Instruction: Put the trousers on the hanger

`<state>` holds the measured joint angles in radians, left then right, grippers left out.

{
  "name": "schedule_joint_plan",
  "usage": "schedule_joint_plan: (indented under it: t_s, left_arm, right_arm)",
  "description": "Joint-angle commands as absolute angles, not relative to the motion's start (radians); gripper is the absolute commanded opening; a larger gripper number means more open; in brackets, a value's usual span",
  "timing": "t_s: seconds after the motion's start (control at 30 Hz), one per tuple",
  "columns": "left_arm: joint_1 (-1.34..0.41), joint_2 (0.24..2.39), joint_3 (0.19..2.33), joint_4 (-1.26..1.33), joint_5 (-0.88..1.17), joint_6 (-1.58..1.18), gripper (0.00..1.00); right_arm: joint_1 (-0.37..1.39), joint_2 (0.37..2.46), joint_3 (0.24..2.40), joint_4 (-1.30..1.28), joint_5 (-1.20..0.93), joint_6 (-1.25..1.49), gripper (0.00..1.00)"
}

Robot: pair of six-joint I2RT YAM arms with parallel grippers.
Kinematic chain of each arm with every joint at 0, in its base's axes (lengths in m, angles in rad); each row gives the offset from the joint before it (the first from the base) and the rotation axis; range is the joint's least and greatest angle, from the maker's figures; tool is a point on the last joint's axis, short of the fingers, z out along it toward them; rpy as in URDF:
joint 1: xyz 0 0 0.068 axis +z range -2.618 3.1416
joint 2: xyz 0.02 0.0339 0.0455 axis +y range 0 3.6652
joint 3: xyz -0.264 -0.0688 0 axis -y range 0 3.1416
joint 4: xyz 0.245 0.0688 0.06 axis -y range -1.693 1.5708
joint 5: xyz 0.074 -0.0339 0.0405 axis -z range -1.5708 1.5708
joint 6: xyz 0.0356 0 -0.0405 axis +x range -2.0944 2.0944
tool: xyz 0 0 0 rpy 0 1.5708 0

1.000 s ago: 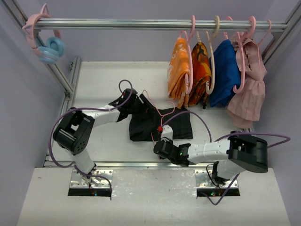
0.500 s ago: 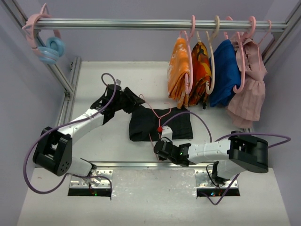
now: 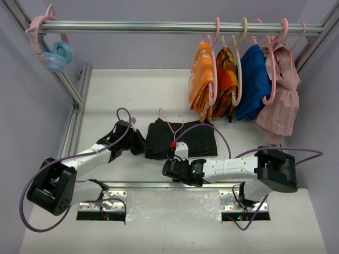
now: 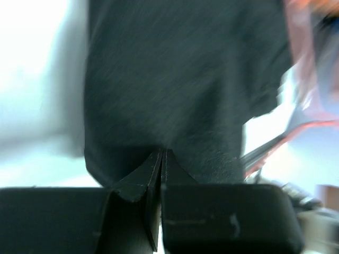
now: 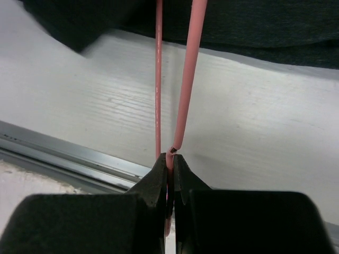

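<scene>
The black trousers (image 3: 193, 140) lie folded on the white table between the two arms. Across their left half lies the thin pink hanger (image 3: 170, 123), hook pointing to the far side. My left gripper (image 3: 143, 147) is at the trousers' near-left edge. In the left wrist view its jaws (image 4: 161, 154) are shut, tips over the hem of the dark trousers (image 4: 175, 79). My right gripper (image 3: 172, 152) sits at the near edge, shut on the hanger's wire. The right wrist view shows the right gripper (image 5: 170, 157) clamping the pink hanger (image 5: 186, 79), with the trousers (image 5: 238, 21) beyond.
A metal rail (image 3: 132, 26) crosses the back. On it hang orange patterned cloths (image 3: 204, 79), a blue garment (image 3: 254, 82) and a pink garment (image 3: 280, 106) at the right, and a blue ring (image 3: 57, 54) at the left. A metal strip (image 3: 143, 185) borders the near edge.
My left arm swung from the trousers' far-left corner to their near-left edge and its jaws closed. The right gripper shifted slightly left, and the hanger moved left with it.
</scene>
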<state>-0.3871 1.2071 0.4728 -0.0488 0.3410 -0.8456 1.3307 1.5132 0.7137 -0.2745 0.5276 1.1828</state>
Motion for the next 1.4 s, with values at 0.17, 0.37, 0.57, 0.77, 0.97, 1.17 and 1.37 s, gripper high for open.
schedule_joint_plan:
  t_s: [0.17,0.37,0.57,0.77,0.97,1.17,1.37]
  left_arm:
    - [-0.468,1.401,0.465,0.319,0.594,-0.8,0.0]
    - [-0.545,1.7,0.547,0.611,0.716,-0.903,0.0]
    - [-0.545,1.661,0.537,0.505,0.599,-0.858,0.0]
    - [-0.545,1.374,0.529,0.174,0.252,-0.857,0.32]
    - [-0.543,1.146,0.401,0.09,0.1,-1.012,0.48]
    - [-0.541,1.062,0.439,0.059,0.092,-1.044,0.82]
    - [-0.521,1.01,0.486,-0.044,0.005,-1.12,0.83]
  right_arm:
    - [1.388,1.6,0.834,-0.309,0.559,1.182,0.0]
    - [1.391,1.589,0.833,-0.329,0.575,1.174,0.0]
    - [1.391,1.556,0.757,-0.246,0.54,1.12,0.0]
    - [1.391,1.575,0.784,-0.257,0.565,1.119,0.0]
    - [1.387,1.594,0.82,-0.273,0.598,1.107,0.0]
    - [1.387,1.633,0.877,-0.29,0.607,1.068,0.0]
    - [1.385,1.647,0.896,-0.296,0.618,1.048,0.0]
